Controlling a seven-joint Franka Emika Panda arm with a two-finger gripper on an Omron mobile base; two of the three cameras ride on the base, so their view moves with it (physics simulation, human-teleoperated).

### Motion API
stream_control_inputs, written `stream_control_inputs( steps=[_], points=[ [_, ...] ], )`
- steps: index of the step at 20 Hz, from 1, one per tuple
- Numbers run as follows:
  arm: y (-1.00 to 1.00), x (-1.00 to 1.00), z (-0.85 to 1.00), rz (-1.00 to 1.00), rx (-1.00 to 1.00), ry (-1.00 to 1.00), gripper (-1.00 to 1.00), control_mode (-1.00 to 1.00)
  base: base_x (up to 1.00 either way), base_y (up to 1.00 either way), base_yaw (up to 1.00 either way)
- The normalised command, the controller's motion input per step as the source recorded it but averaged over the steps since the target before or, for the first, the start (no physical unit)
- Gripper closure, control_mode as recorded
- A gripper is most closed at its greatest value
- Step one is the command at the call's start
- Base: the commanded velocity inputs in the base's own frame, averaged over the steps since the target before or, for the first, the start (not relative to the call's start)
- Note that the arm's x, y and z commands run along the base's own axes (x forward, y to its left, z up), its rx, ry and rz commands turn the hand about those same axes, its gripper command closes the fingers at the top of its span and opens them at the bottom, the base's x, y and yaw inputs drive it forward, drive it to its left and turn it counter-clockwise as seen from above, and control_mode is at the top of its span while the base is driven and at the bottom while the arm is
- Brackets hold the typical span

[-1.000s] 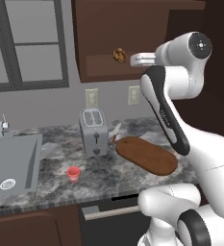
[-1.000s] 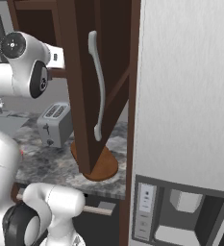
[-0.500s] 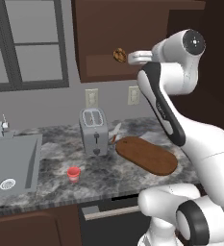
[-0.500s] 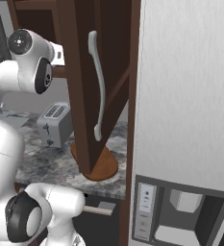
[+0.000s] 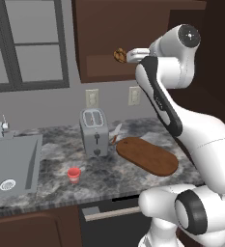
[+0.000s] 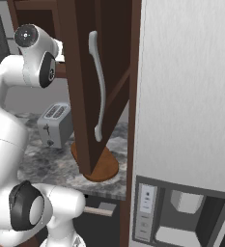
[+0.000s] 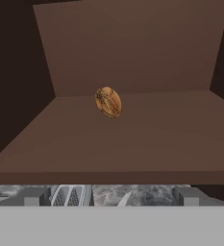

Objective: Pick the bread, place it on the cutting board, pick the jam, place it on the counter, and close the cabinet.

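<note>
The bread (image 7: 108,102), a golden-brown mottled lump, lies deep on the shelf of the open cabinet (image 5: 109,34). My gripper (image 5: 131,55) hovers at the shelf's front edge, just right of the bread (image 5: 119,54) and apart from it. It is open, its fingertips (image 7: 35,196) spread wide with nothing between them. The oval cutting board (image 5: 147,155) lies flat on the marbled counter (image 5: 51,161), right of the toaster. The jam (image 5: 74,174), a small red jar, stands on the counter near its front edge. The cabinet door (image 6: 85,96) hangs open, silver handle (image 6: 99,91) facing out.
A silver toaster (image 5: 94,131) stands left of the board and shows below the shelf between my fingertips. A sink (image 5: 10,166) with a tap is at the counter's left. A tall grey fridge (image 6: 186,96) stands to the right of the open door.
The hand has edged left toward the bread at shelf height, and the upper arm has swung with it. The jaws stayed open. Nothing on the counter moved.
</note>
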Motion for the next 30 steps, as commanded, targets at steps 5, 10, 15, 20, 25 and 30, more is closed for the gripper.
stream_control_inputs(
  steps=[5,10,15,20,25,30],
  points=[
    [0.00,0.21,0.00,0.00,0.00,0.00,-1.00,-1.00,0.00,0.00,0.00],
    [0.00,0.20,-0.01,0.00,-0.01,0.00,-1.00,-1.00,0.00,0.00,0.00],
    [0.00,0.22,-0.01,0.00,-0.02,0.00,-1.00,-1.00,0.00,0.00,0.00],
    [0.00,0.26,0.00,0.00,0.00,0.00,-1.00,-1.00,0.00,0.00,0.00],
    [0.00,0.30,-0.02,0.00,-0.01,0.00,-1.00,-1.00,0.00,0.00,0.00],
    [0.00,0.33,-0.04,0.00,-0.01,0.00,-1.00,-1.00,0.00,0.00,0.00]
  ],
)
